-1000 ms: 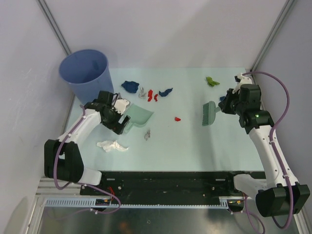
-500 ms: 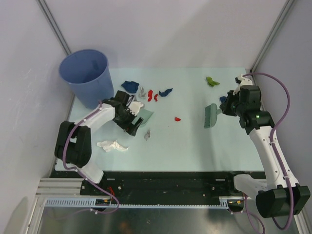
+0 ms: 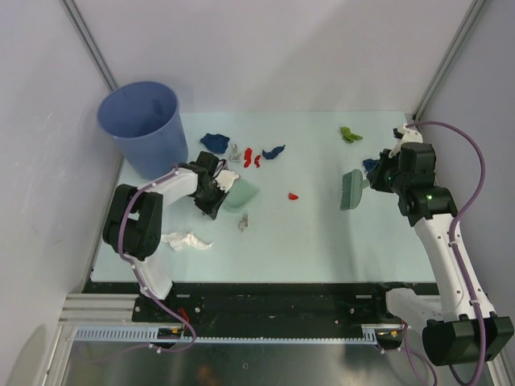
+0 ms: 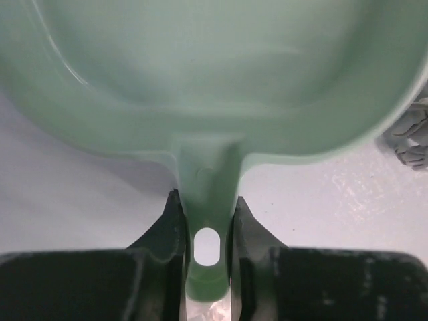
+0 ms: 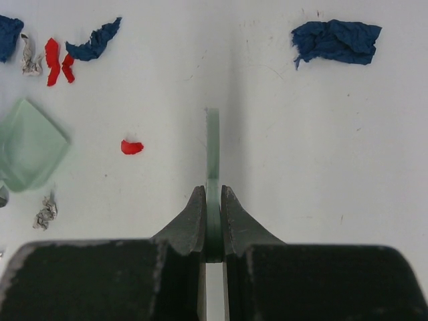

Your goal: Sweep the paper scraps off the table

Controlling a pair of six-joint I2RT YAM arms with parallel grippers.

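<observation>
Paper scraps [image 3: 214,142] lie strewn over the upper centre of the desk [image 3: 322,241], blue, red, grey and green, one white wad [image 3: 185,240] at lower left. Left claw [image 4: 206,200] is clamped on the dustpan [image 4: 200,80] handle; right claw [image 5: 211,194] pinches the brush [image 5: 212,147] handle at right.

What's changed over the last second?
The left gripper has closed on the dustpan handle, nudging the dustpan slightly right, and its arm has drawn in. The right gripper still grips the brush, barely shifted. The paper scraps lie where they were.
</observation>
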